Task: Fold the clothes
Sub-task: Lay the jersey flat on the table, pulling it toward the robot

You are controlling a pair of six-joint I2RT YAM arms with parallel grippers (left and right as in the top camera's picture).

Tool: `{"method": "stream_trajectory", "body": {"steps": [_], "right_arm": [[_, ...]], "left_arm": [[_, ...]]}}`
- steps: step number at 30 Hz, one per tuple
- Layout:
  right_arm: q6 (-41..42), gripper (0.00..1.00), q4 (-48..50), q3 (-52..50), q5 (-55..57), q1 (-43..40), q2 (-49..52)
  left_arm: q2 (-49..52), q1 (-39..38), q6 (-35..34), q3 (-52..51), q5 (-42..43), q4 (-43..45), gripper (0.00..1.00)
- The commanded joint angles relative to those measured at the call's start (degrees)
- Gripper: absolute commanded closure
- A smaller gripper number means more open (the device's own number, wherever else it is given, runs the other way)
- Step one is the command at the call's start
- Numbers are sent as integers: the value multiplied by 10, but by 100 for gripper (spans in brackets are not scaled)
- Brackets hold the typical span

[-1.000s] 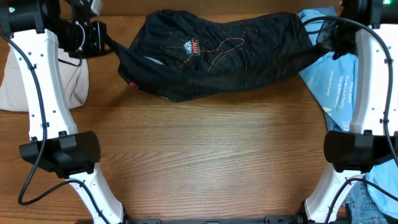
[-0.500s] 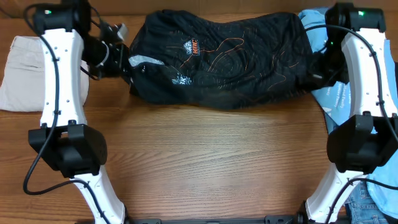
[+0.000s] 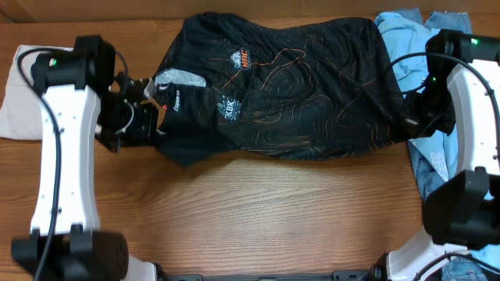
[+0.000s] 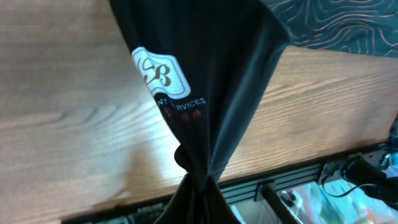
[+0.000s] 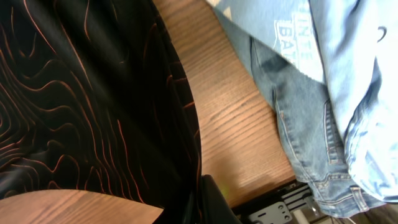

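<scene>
The clothes in hand are a black sports shirt (image 3: 297,86) with thin orange wavy lines and small logos, stretched across the back half of the table. My left gripper (image 3: 155,117) is shut on the shirt's left edge. In the left wrist view the cloth bunches into the gripper (image 4: 198,193), with a white badge logo (image 4: 160,71) above it. My right gripper (image 3: 408,119) is shut on the shirt's right edge. In the right wrist view the black cloth (image 5: 93,93) runs down beside one dark finger (image 5: 216,200).
A beige garment (image 3: 17,94) lies at the far left. Light blue clothes (image 3: 402,35) and blue jeans (image 3: 436,168) are piled at the right, next to my right arm; the jeans (image 5: 305,112) also show in the right wrist view. Bare wood spans the front half.
Both arms have moved towards the front of the table, pulling the shirt with them. The shirt is now spread wider and flatter, and more logos show near its left side.
</scene>
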Motion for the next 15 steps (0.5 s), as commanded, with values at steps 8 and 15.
{"method": "stream_trajectory", "body": {"steps": [8, 15], "right_arm": [[-9, 96, 23, -101, -29, -9, -145], [-9, 96, 43, -177, -29, -18, -158]], "left_arm": [[-122, 3, -111, -69, -116, 0, 96], [-177, 3, -173, -101, -190, 0, 96]]}}
